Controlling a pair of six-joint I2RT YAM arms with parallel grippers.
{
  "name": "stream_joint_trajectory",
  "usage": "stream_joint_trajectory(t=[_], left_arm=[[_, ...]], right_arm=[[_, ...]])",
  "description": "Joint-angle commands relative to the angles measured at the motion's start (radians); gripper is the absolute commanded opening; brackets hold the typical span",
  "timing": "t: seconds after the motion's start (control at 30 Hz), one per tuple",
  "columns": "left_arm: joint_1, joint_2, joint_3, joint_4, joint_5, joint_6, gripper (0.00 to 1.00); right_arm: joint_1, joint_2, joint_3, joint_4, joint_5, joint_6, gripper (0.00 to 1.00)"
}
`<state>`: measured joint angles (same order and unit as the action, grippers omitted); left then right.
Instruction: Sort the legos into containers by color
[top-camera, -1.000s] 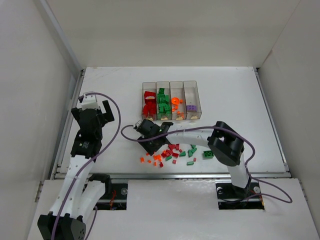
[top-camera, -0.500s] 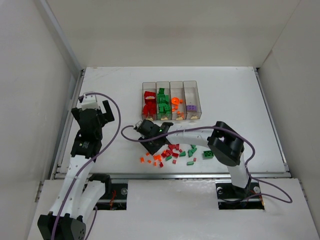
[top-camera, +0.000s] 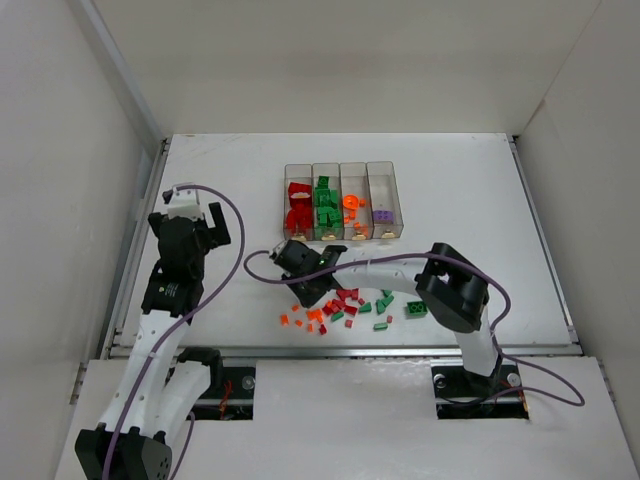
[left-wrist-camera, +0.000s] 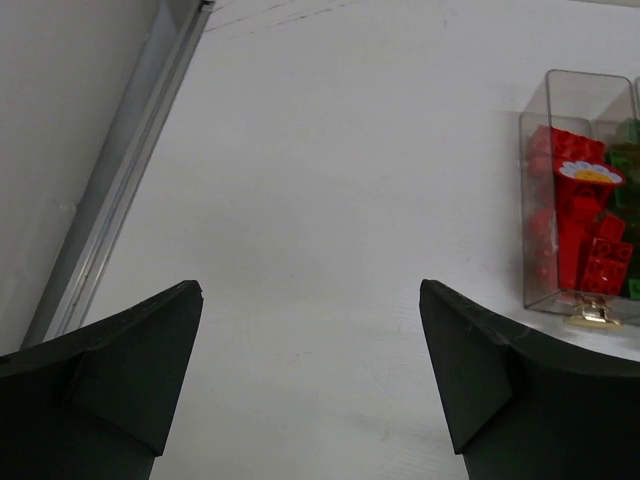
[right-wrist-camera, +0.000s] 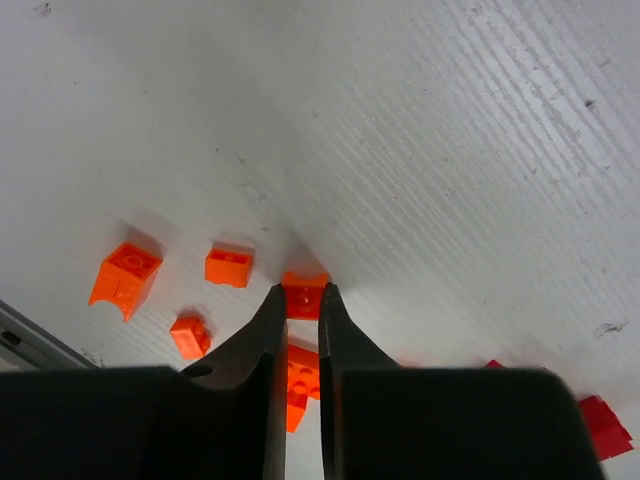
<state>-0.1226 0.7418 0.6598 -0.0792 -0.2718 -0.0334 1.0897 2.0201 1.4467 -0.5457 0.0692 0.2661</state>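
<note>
From high at the near edge we look steeply down on the whole table (top-camera: 220, 180). Our left wrist view faces forward and down from some height, over white table to the bins (left-wrist-camera: 570, 95), whose red end the top view shares. Our right wrist view sits very close to the surface, on orange legos (right-wrist-camera: 228, 266), probably the scatter seen near the front edge from above.

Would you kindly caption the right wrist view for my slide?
Right gripper pinches an orange brick amid loose orange pieces on the table.
</note>
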Motion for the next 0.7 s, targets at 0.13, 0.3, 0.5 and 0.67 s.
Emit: stream_joint_trajectory(t=[0.13, 0.3, 0.5, 0.67], left_arm=[[0.001, -0.007, 0.001, 0.003, 0.415, 0.251, 0.84], [-0.009, 0.086, 0.09, -0.205, 0.8, 0.618, 0.81], [-0.086, 0.18, 0.199, -0.539, 0.938, 1.151, 0.84], [-0.164, 0.272, 0.242, -0.726, 0.89, 1.406, 0.87]], right_arm=[[-0.151, -0.164, 0.082, 0.015, 0.052, 0.036, 0.0], [-0.33, -0.173, 0.15, -0.022, 0.066, 0.045, 0.0], [-0.47, -0.072, 0.23, -0.04, 0.066, 0.055, 0.0], [-0.527, 0.02, 0.303, -0.04, 0.057, 0.036, 0.0]])
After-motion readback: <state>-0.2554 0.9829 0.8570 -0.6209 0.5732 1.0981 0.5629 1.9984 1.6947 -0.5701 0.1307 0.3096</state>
